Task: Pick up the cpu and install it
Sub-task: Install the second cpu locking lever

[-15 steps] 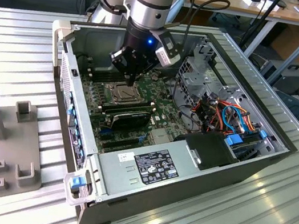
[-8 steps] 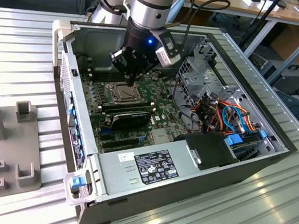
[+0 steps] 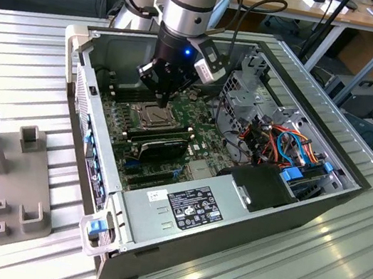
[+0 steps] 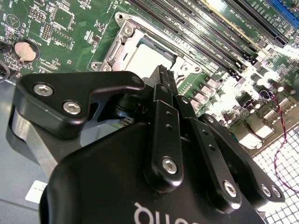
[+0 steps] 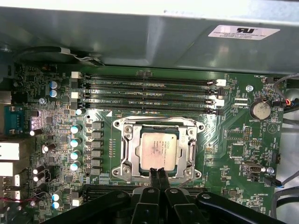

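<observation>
Capacitors (image 5: 74, 140) stand at one side of the socket frame (image 5: 128, 161) on the green motherboard (image 5: 236, 140), the cpu (image 5: 159, 148) lies flat inside that frame below four memory slots (image 5: 147, 95), and the hand (image 5: 158, 173), fingers pressed together, hovers over its near edge.

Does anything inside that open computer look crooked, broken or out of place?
Nothing stands out. The cpu lies flat and square inside its socket frame, and the gripper sits just over its edge. The memory slots run straight.
</observation>
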`<state>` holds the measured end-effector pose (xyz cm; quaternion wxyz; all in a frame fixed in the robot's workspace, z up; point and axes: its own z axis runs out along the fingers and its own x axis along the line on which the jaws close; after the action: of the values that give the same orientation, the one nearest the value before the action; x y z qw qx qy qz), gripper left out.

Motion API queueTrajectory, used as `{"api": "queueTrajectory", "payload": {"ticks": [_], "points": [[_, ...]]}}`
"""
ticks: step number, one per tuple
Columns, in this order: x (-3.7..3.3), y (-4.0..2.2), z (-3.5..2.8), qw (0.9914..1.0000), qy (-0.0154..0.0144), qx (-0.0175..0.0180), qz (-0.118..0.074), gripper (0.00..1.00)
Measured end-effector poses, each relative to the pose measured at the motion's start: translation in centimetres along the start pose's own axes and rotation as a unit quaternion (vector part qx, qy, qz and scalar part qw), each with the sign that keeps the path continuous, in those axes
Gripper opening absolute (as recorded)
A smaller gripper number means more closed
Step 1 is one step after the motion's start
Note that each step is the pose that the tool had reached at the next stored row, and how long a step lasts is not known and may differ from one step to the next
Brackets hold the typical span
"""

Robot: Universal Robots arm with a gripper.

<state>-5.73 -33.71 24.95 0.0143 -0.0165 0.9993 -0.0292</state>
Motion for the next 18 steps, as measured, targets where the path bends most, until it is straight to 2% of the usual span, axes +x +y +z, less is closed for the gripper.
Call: {"api": "queueTrajectory", "payload": {"ticks": [10,18], "points": [[-0.26,-0.1,0.02,1.0,0.0,0.0,0.0,0.11],[-0.21,-1.45,0.09,1.0,0.0,0.0,0.0,0.11]]}}
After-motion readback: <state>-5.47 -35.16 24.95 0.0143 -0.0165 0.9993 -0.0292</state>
